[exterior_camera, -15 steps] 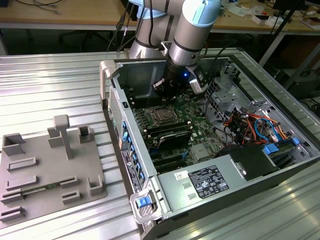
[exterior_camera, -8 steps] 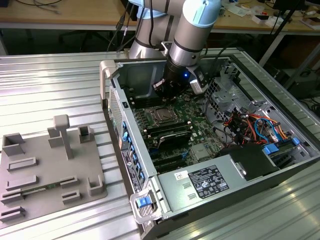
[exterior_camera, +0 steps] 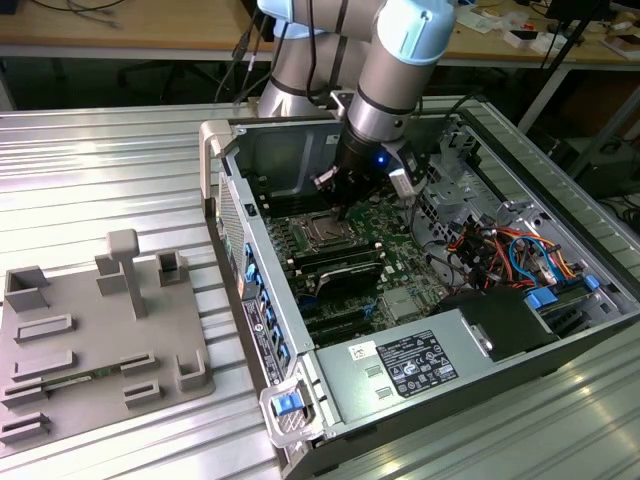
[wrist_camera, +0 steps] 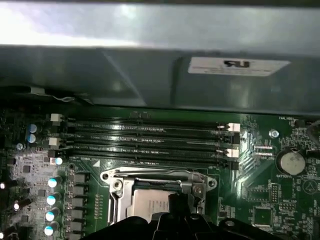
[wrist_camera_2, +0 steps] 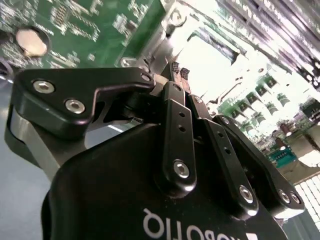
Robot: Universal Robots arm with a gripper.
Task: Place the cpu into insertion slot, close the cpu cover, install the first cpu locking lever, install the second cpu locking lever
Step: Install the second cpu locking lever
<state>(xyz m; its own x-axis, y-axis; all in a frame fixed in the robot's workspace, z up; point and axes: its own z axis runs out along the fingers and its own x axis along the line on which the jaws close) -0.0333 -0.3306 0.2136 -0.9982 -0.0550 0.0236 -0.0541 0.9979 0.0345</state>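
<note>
In the exterior view my gripper (exterior_camera: 340,208) hangs inside the open computer case, just above the insertion slot (exterior_camera: 322,232) on the green motherboard. The second wrist view shows the black fingers (wrist_camera_2: 176,107) pressed together, with nothing visible between their tips, and the bright metal socket (wrist_camera_2: 210,55) lies right beyond them. In the first wrist view the silvery cpu cover (wrist_camera: 155,179) lies flat on the socket frame, and the pale top of the cpu (wrist_camera: 147,202) shows through its window. The dark gripper tip (wrist_camera: 181,201) stands over the chip's edge. I can make out the locking levers.
Long black memory slots (wrist_camera: 150,135) run beside the socket, with the case wall (wrist_camera: 150,75) behind them. A coin battery (wrist_camera: 291,161) sits on the board. A power supply (exterior_camera: 420,362) and coloured cables (exterior_camera: 500,250) fill the case's other end. A grey fixture plate (exterior_camera: 90,340) lies on the exterior view's left.
</note>
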